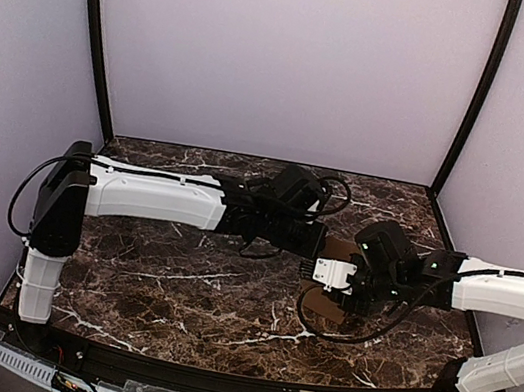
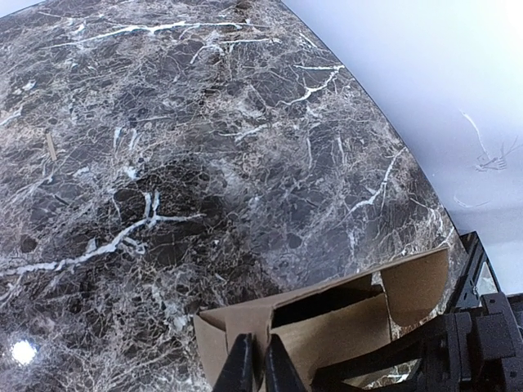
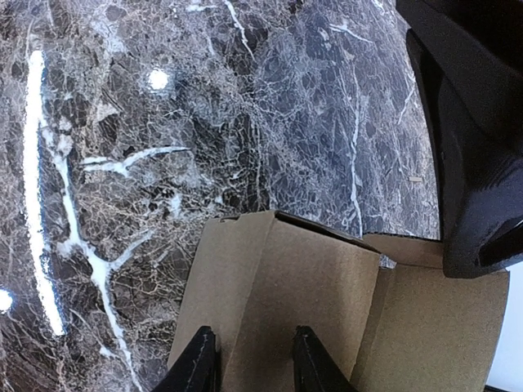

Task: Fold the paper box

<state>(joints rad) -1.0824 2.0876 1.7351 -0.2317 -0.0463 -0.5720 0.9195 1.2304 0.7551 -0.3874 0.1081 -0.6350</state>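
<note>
At the middle right of the marble table, both arms meet at a half-folded paper box.
On the left, the left gripper has its fingers nearly together, pinching the top edge of one thin cardboard wall. The box itself already stands up as an open shell, with its walls raised around a dark hollow, and one rounded flap sticks out loose on the far side. On the right, the right gripper has its fingers partly apart over a broad brown panel, and the pictures do not show whether they press on it. The walls look formed, but the flaps appear to need tucking and closing.
</note>
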